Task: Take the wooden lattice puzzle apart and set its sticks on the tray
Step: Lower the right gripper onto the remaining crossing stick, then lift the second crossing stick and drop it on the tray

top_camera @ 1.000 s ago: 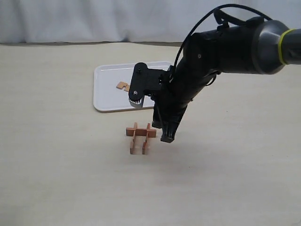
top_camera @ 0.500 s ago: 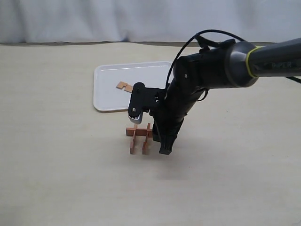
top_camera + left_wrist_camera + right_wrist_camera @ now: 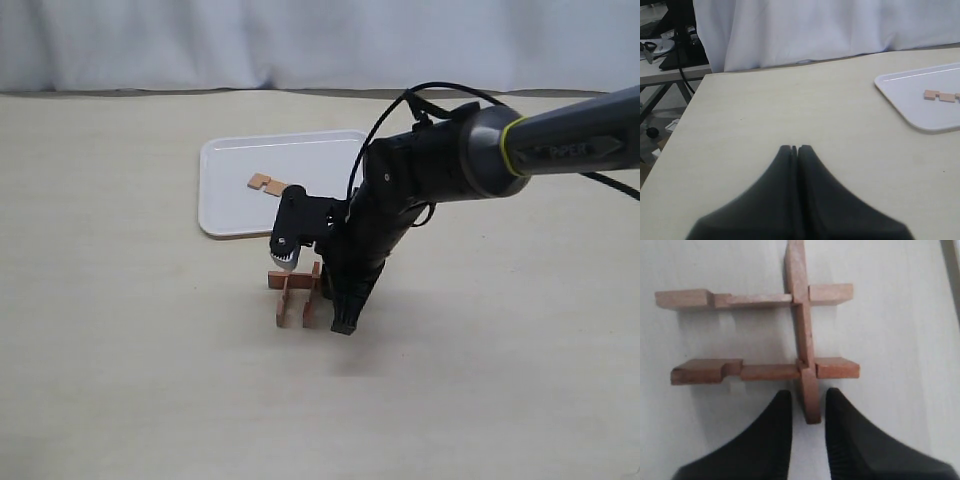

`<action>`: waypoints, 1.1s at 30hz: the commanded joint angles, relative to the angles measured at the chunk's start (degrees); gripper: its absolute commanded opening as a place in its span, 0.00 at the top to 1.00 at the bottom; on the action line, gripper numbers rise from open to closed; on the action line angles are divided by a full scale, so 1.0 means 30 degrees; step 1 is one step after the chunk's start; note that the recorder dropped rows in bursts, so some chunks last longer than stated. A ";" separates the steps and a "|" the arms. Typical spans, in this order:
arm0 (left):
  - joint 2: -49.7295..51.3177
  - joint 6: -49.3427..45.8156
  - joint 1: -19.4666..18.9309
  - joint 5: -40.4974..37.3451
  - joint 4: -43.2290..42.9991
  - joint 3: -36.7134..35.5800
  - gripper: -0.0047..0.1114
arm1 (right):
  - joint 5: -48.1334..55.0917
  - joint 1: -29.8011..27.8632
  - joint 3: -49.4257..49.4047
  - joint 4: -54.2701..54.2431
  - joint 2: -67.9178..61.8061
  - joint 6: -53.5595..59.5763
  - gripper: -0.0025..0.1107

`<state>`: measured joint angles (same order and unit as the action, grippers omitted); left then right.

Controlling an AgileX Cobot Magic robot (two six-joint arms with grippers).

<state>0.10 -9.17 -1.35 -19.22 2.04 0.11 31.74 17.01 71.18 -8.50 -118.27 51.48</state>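
Note:
The wooden lattice puzzle [image 3: 297, 295] lies on the table in front of the tray [image 3: 235, 205]. In the right wrist view the puzzle [image 3: 802, 330] shows three sticks: two parallel bars joined by one cross stick. My right gripper [image 3: 336, 298] is down at the puzzle's right side. Its jaws [image 3: 806, 400] are open, one on each side of the cross stick's free end, with small gaps to the wood. A single loose stick [image 3: 264, 183] lies on the white tray. My left gripper [image 3: 796, 148] is shut and empty, out of the exterior view.
The left wrist view looks over bare table toward the tray's corner [image 3: 920, 117] and the loose stick [image 3: 940, 96] on it. A white curtain hangs behind the table's far edge. The right arm's black cable loops above the puzzle.
My right gripper has come down and slightly left, from hovering beside the puzzle to table level, with its fingers now around the cross stick's end. The puzzle has not moved.

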 commanded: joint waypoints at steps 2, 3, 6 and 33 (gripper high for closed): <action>-0.0032 0.0011 0.0039 0.0236 0.0014 -0.0036 0.96 | 0.0005 -0.0059 0.0015 -0.0061 -0.0026 -0.0903 0.94; -0.0032 0.0011 0.0039 0.0236 0.0014 -0.0036 0.96 | 0.0007 -0.0059 0.0015 -0.0061 -0.0026 -0.0903 0.94; -0.0032 0.0011 0.0039 0.0236 0.0014 -0.0036 0.96 | 0.0007 -0.0059 0.0015 -0.0061 -0.0026 -0.1129 0.94; -0.0032 0.0011 0.0039 0.0271 -0.0022 -0.0036 0.96 | -0.1646 -0.0095 0.0015 -0.0015 0.2548 -0.1849 0.94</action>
<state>0.10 -9.17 -1.35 -19.22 2.04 0.11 30.43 17.01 71.18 -8.50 -111.08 47.01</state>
